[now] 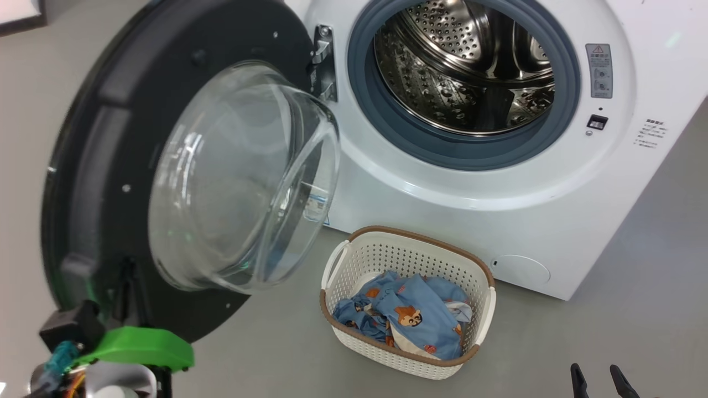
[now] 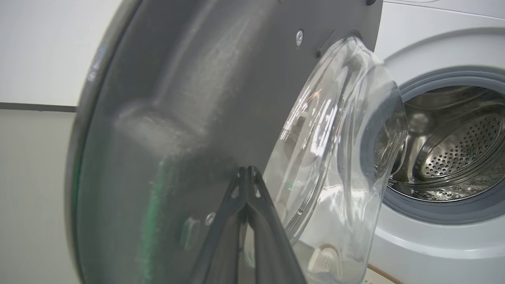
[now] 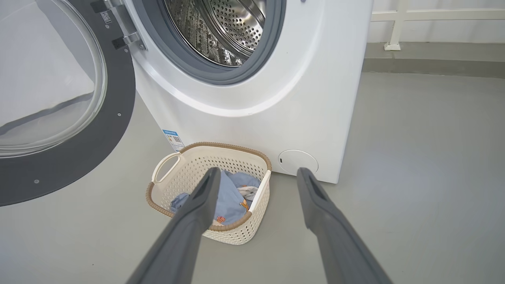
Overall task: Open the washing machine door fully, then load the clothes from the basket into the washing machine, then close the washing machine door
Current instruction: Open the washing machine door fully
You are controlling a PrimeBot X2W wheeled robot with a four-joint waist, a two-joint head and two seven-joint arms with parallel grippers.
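While my left fingers [image 2: 227, 221], clenched on nothing, rest against the one washing machine door [image 1: 105, 166] at nine o'clock of the washing machine [image 1: 498, 221], I judge the opening step nearly done. Next, my right fingers [image 3: 197, 205], spread and empty, must reach the clothes [image 1: 412, 318], one heap in one basket [image 1: 409, 235] at six o'clock of the drum [image 1: 459, 72].

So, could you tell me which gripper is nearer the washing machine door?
Left. The left gripper, shut, has its tips at the grey inner face of the washing machine door; the right gripper, open, is away, pointing towards the basket.
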